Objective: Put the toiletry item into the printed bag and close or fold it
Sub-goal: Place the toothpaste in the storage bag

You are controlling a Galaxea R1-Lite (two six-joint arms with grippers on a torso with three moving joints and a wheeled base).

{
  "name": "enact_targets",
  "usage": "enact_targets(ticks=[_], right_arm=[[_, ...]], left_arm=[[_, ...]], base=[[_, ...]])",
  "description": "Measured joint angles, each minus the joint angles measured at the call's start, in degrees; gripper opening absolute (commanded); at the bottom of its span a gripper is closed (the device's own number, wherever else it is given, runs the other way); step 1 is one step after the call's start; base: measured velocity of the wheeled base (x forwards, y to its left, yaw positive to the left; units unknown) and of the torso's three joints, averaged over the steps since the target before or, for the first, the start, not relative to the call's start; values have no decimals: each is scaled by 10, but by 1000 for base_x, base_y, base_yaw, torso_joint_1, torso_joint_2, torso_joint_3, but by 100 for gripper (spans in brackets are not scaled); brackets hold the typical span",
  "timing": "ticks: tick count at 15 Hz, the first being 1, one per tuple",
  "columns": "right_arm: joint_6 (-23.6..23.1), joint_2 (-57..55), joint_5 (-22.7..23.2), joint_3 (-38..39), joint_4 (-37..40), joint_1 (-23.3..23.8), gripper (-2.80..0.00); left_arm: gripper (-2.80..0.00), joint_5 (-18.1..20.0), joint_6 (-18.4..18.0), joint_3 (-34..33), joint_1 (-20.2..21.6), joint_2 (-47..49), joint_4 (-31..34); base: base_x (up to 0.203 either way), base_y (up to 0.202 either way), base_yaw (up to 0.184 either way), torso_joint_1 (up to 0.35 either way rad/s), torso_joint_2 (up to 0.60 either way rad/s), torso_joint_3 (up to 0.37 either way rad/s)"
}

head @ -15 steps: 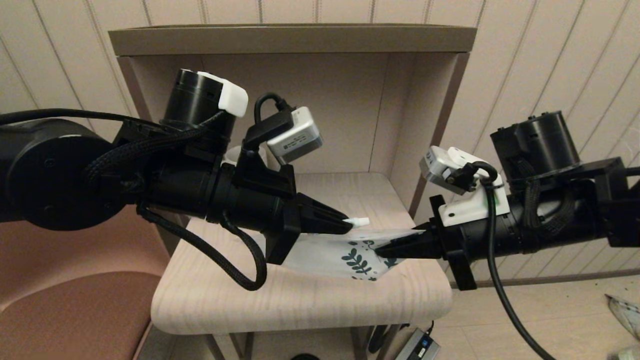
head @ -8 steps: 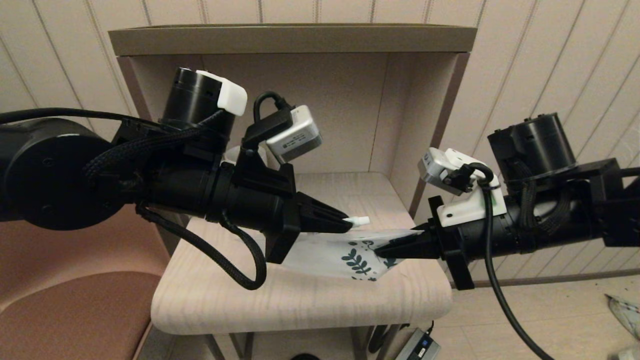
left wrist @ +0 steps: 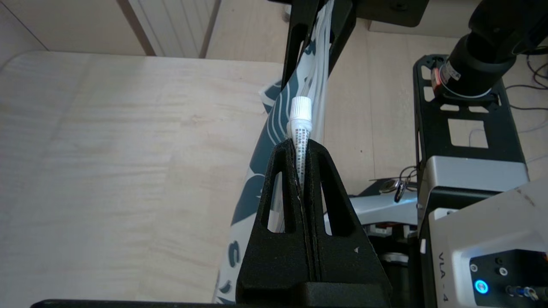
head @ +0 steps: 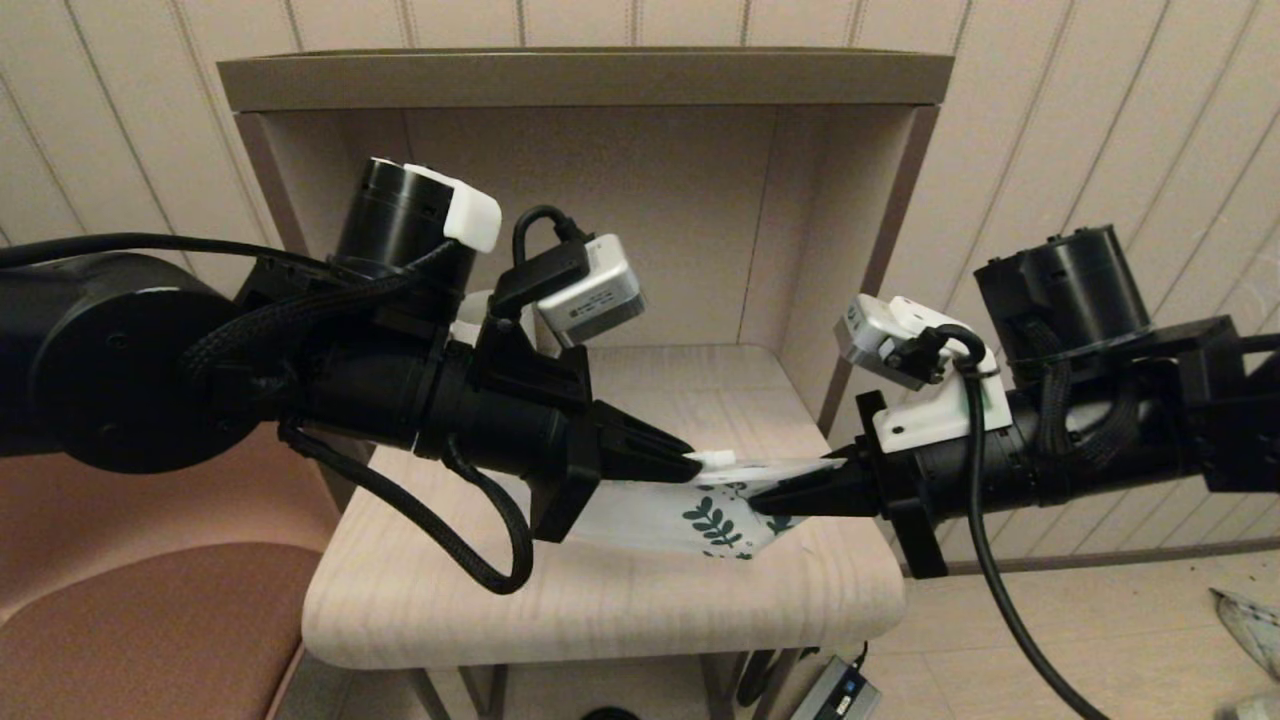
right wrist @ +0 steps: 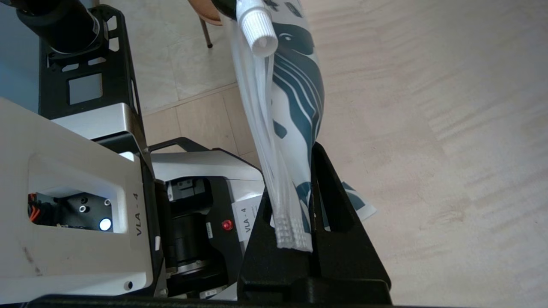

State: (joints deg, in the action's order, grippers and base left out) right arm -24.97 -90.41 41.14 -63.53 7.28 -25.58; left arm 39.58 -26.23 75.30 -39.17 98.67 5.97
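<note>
Left end effector (head: 690, 462): clamped shut on the toiletry item (left wrist: 299, 124), cap end poking out ahead of the fingertips, crimped end hidden between them.
Right end effector (head: 765, 500): closed on the zip edge of the printed bag (head: 690, 515), holding that end lifted off the counter (head: 600, 600) while the far end sags down onto it.
Where the tube is: cap right at the bag's raised edge, seemingly outside it; from the wrist views I judge it level with the mouth but not yet in.
Bag mouth: looks pressed nearly flat, the layers bunched in the right grip; I cannot tell whether there is a real gap.
Risk one: the cap may slide along the outside of the film instead of entering, because the mouth is barely parted.
Risk two: pushing harder could tug the soft edge out of the right fingers.
Risk three: letting go too early would drop the tube onto the counter or off its front edge.
Around: a white mug (head: 470, 318) behind the left arm, mostly hidden; shelf walls (head: 860, 250) close on the right, leaving little room to swing.
</note>
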Motion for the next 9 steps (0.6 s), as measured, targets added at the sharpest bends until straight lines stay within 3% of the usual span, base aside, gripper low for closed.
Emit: enact_targets(ticks=[9], right_arm=[[0,0,0,-2,0,-2,-280]], left_arm=[[-280,0,0,-2,0,6,0]], base=[[0,0,0,0,0,0]])
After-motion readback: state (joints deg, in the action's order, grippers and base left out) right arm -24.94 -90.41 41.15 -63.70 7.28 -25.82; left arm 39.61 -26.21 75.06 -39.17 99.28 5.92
